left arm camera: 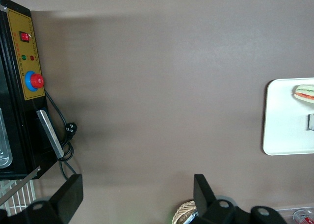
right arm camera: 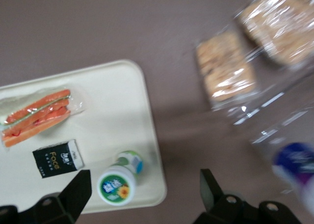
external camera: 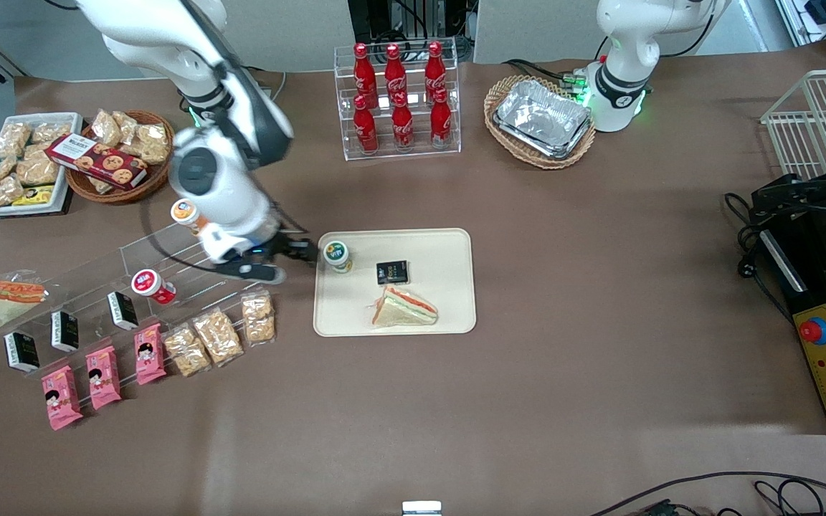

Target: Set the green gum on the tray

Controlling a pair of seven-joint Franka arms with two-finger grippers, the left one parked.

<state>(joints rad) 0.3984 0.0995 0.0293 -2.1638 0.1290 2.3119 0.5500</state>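
Observation:
The green gum (external camera: 338,256) stands upright on the cream tray (external camera: 442,308), in the tray's corner nearest the working arm. In the right wrist view the green gum (right arm camera: 118,184) shows its green-and-white lid, on the tray (right arm camera: 103,111). My gripper (external camera: 307,251) hovers just off that corner of the tray, beside the gum and apart from it. Its fingers (right arm camera: 73,194) are open and hold nothing. In the right wrist view the gripper (right arm camera: 144,197) has the gum near one finger, not touching it.
On the tray also lie a wrapped sandwich (external camera: 404,307) and a small black packet (external camera: 392,272). Toward the working arm's end stand a clear rack (external camera: 191,251) with orange-lidded (external camera: 185,212) and red-lidded (external camera: 148,283) bottles, and snack bags (external camera: 257,317).

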